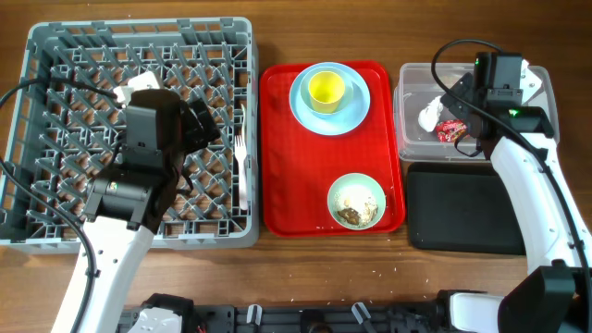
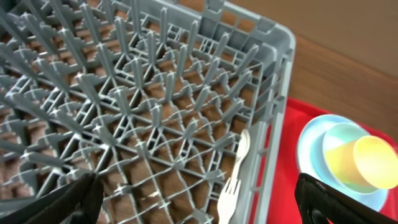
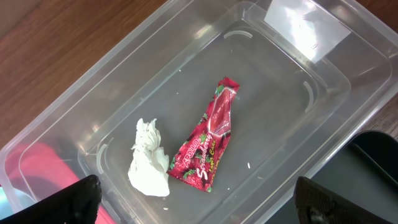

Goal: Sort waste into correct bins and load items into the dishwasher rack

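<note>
1. The large square grey plastic dishwasher rack (image 1: 55, 139) fills the left end of the table.
2. A white plastic fork (image 2: 235, 180) lies inside it along the right wall, tines toward the far edge.
3. The left gripper (image 2: 199, 208) hovers over the rack's pegs, jaws spread wide and holding nothing.
4. The flat red serving tray (image 1: 282, 185) sits mid-table, just beside the rack.
5. At its far end, the round light-blue plate (image 1: 359, 113) carries a pale mint-green bowl (image 2: 336, 134) with the small yellow cup (image 1: 326, 89) inside.
6. At its near end stands a second mint-green bowl (image 1: 356, 201) holding brown and white food scraps (image 1: 351, 215).
7. The clear plastic rectangular tub (image 1: 412, 139) stands at the far right corner.
8. The shiny red crinkled wrapper (image 3: 208, 146) and the small crumpled white tissue (image 3: 148, 163) lie touching on its floor.
9. The right gripper (image 3: 199, 208) hangs over the tub, jaws wide and empty.
10. The shallow black rectangular tray (image 1: 462, 217) lies just beside the tub, toward the near edge.
</note>
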You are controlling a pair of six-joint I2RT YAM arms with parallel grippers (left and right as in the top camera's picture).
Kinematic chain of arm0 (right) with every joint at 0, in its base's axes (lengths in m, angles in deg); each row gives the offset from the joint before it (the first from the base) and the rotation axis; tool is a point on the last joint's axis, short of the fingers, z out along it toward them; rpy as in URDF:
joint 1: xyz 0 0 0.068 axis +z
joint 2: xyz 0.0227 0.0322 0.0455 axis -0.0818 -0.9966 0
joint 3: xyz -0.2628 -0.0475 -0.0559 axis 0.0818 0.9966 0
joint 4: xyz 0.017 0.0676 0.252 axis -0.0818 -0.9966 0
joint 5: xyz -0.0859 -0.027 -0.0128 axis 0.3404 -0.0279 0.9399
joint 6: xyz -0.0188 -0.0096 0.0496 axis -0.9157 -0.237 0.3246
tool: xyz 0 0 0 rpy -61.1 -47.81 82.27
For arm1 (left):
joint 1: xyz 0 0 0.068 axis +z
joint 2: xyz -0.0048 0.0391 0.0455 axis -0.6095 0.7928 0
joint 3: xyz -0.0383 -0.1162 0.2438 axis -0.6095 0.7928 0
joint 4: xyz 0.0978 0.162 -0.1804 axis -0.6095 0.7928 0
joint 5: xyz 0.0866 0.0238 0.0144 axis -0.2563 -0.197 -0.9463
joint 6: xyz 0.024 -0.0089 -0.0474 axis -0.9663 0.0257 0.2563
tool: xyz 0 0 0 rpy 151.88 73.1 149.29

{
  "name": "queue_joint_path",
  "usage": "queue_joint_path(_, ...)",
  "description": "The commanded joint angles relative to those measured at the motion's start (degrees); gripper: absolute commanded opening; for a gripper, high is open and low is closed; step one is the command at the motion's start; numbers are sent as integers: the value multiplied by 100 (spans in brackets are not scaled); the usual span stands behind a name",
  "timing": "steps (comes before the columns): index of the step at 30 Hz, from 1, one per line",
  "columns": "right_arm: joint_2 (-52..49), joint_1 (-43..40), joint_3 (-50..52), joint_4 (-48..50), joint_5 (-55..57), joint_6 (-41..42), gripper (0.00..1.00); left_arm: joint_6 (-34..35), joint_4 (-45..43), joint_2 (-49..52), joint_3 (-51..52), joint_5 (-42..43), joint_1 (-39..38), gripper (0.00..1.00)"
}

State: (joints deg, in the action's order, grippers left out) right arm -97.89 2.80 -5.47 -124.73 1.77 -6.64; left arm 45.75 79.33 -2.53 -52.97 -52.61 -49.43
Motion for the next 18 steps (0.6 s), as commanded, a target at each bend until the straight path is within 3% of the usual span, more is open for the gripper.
queue_joint_path(1,-76,-2,-11,17,-50,-74,100,57,-109,4,-17,1386,37,100)
queue_joint_path(2,-76,-2,-11,17,-48,-72,100,57,-107,20,-17,2490,37,100)
queue_joint_path(3,-76,0,-11,17,-50,-74,100,55,-98,76,7,3432,-11,86)
queue_joint_path(4,-76,0,-11,15,-50,-72,100,55,-63,190,44,4293,-177,60)
queue_joint_path(5,-76,-2,-11,17,-50,-72,100,79,48,393,76,4710,-544,25)
queue_joint_path(6,-76,-2,-11,17,-48,-74,100,208,142,651,79,4697,-1034,15)
queue_joint_path(8,-76,0,-11,15,-48,-74,100,208,57,1040,79,4599,-1729,13)
queue_joint_path(11,-76,0,-11,17,-50,-74,100,210,-656,2116,79,3569,-3283,15)
queue_joint_path(15,-76,0,-11,17,-50,-72,100,208,-1438,2747,79,2728,-4181,7)
queue_joint_path(18,-76,0,-11,15,-50,-72,100,208,-1547,2802,79,1174,-4564,5)
